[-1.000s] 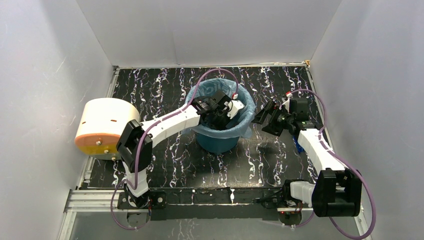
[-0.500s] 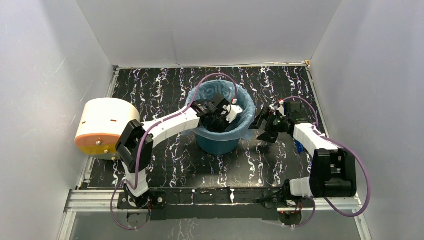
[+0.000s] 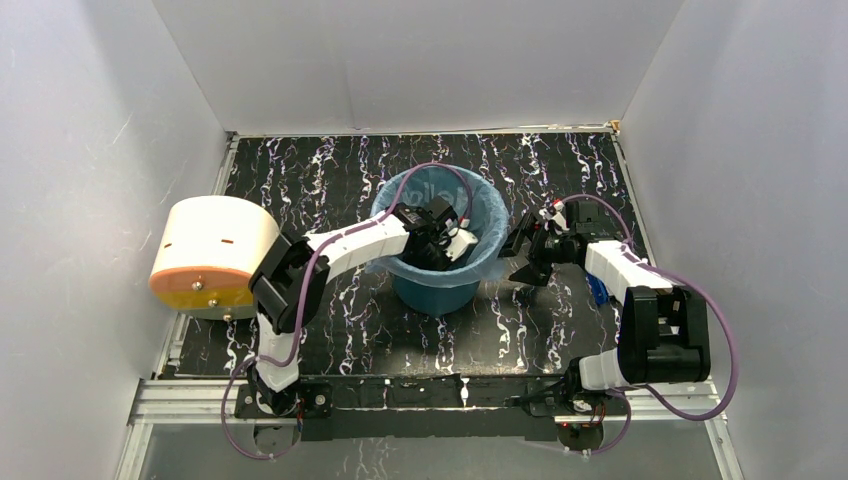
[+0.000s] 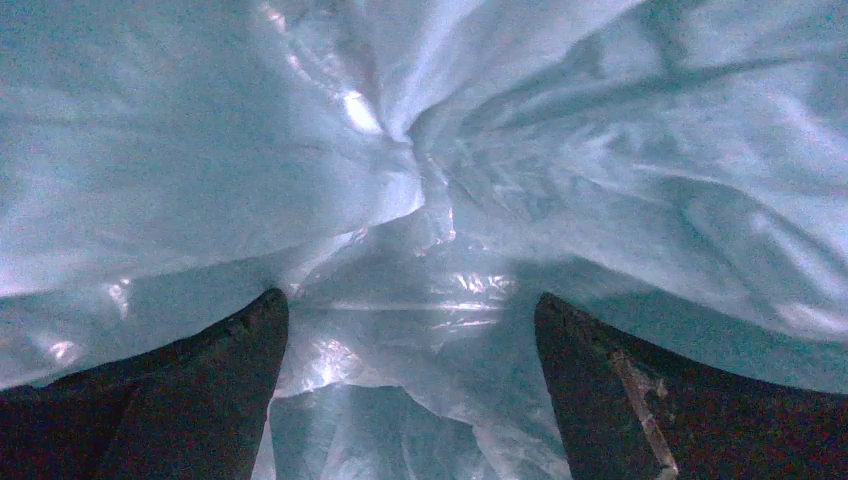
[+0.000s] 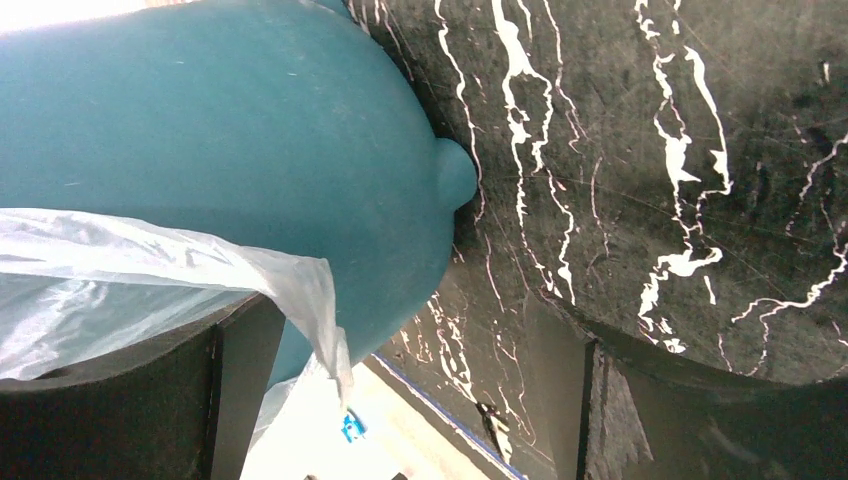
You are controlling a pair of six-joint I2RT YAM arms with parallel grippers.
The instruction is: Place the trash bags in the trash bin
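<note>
As it lines the teal bin (image 3: 432, 292), the bag (image 3: 430, 186) looks crinkly, translucent.

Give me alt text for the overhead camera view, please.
The left end effector reaches down into a teal bin lined with a light-blue bag; the right end effector hangs open beside the bin's right side. A cream cylinder sits at the left edge of the table.

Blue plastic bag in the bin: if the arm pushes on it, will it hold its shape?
It will probably crumple: the bag lies in loose creases ahead of the left gripper. It looks see-through thin, so likely very light. Its edge hangs limp over the bin, so it may slide.
</note>
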